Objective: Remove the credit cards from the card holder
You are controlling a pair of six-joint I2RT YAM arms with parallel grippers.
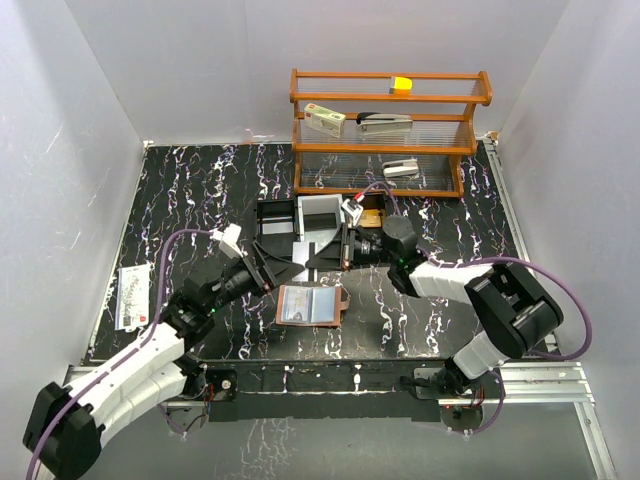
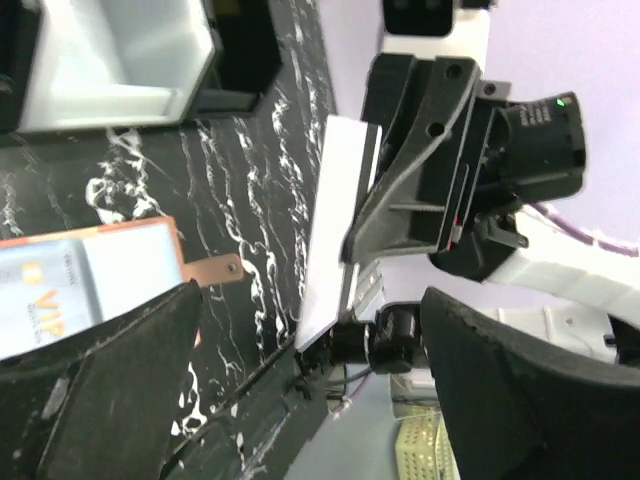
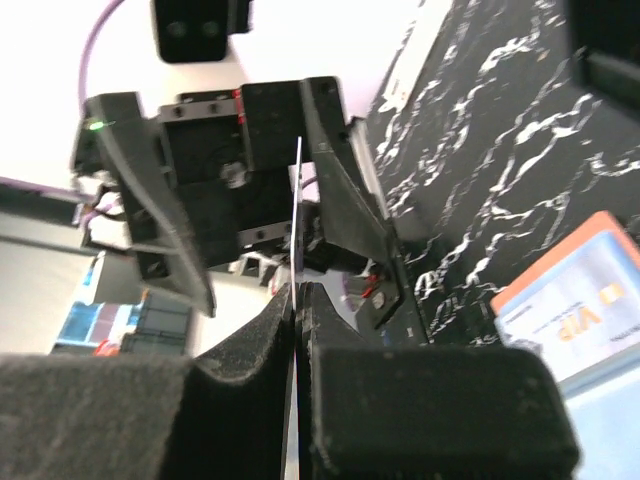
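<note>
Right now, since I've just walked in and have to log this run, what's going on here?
The right gripper is shut on a thin white card, holding it up off the table. The left gripper faces it with its fingers open on either side of that card, not gripping it. Below them the card holder lies open on the table, with a VIP card in it.
</note>
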